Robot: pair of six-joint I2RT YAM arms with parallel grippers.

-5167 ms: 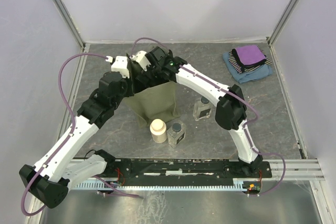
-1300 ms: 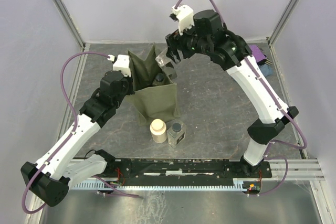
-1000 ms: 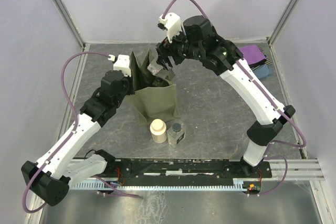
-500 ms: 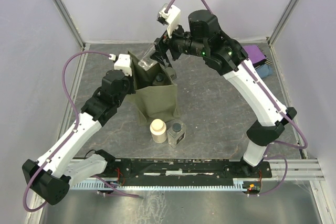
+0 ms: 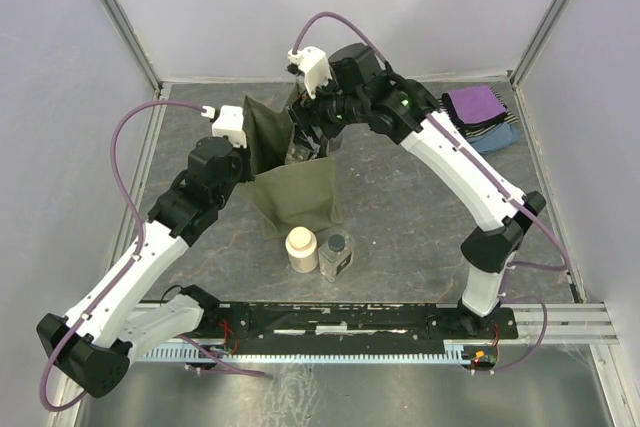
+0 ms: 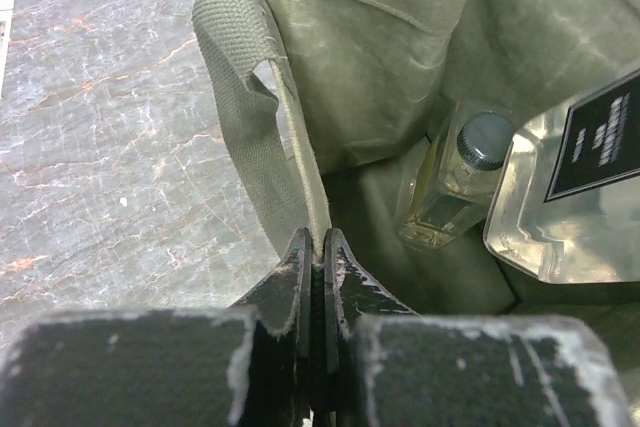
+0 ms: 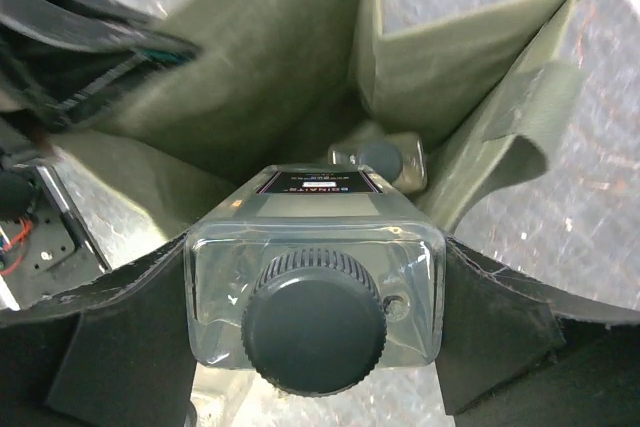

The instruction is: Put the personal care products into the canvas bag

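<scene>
While the left gripper [image 6: 316, 252] had its jaws pressed together on the left wall of the olive-green canvas bag [image 5: 300, 197], pinching the fabric at the rim just beside a webbing handle [image 6: 235, 87], the right gripper [image 7: 313, 292] hung over the bag's open mouth. Its jaws were clamped on the held bottle [image 7: 313, 247], a clear squarish glass one with a dark pad [image 7: 100, 347] flat against each side. The round dark cap [image 7: 313, 322] faced back toward the wrist. A black label [image 6: 600, 137] showed on one face, and the far end dipped between the bag's walls.

Down in the bag lay a second bottle [image 6: 450, 187], tilted, with its cap toward a corner of the fabric. I could not tell whether the held bottle touched it.

The bag itself stood upright on the grey marbled table [image 5: 420, 227], roughly in the middle. In front of it, toward the arms' bases, sat the cream-coloured jar [image 5: 301, 249] and a third bottle [image 5: 336, 255], side by side and very close together, both upright. Well apart from all this, in the far right corner, was a pile of folded cloths [image 5: 478, 117], purple on top of striped and blue.
</scene>
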